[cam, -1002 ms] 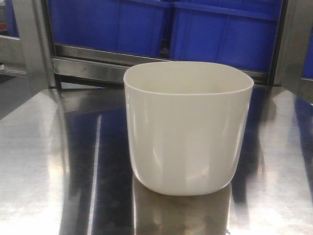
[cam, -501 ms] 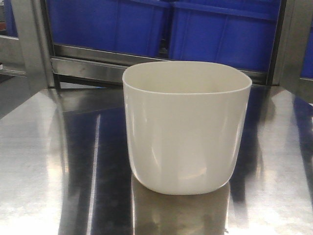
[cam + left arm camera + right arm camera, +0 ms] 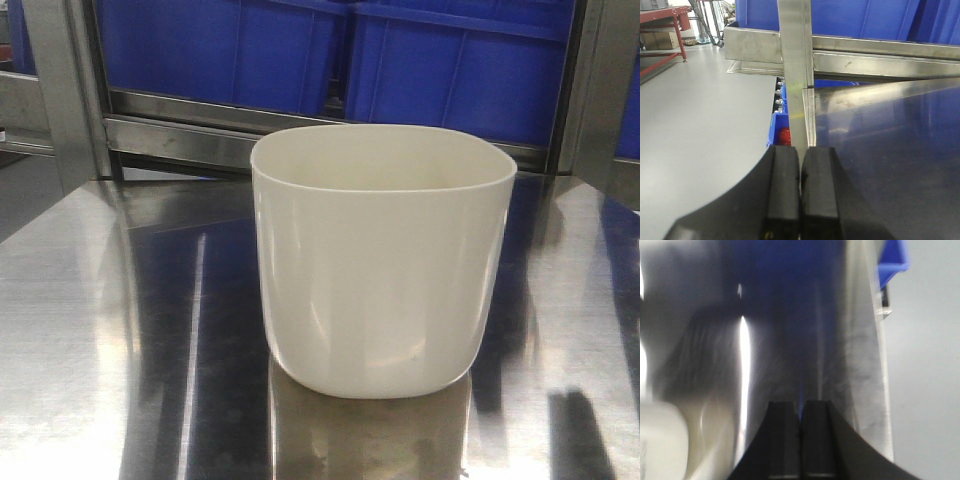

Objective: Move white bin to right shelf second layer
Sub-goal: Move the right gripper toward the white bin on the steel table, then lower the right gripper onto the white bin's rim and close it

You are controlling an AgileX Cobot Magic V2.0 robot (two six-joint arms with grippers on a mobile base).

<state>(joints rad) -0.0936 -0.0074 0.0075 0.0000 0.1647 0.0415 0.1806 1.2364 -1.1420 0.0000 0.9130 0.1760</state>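
On the mirror-bright steel table [image 3: 100, 330] the white bin [image 3: 383, 260] stands upright near the middle, mouth open to the top, its rounded base resting on the surface and mirrored just beneath it. Nothing touches it. Behind it, well apart, a steel rack rail [image 3: 180, 135] runs across the front view, and two blue crates [image 3: 240, 50] sit side by side above that rail.

From the left wrist view, the left gripper [image 3: 800, 190] has its black jaws pressed together with nothing between them. It sits near the table's left edge, lined up with an upright steel post [image 3: 796, 75]; grey floor [image 3: 700, 125] spreads to the left, and a small red object [image 3: 785, 136] shows inside a blue container just beside the post.

The right wrist view is blurred. The right gripper [image 3: 800, 440] also has its jaws closed against each other — empty — above the table near its right edge. The bin's pale wall [image 3: 660, 440] shows at the lower left of that view, apart from the jaws, and a blue crate corner [image 3: 892, 260] sits at the upper right.
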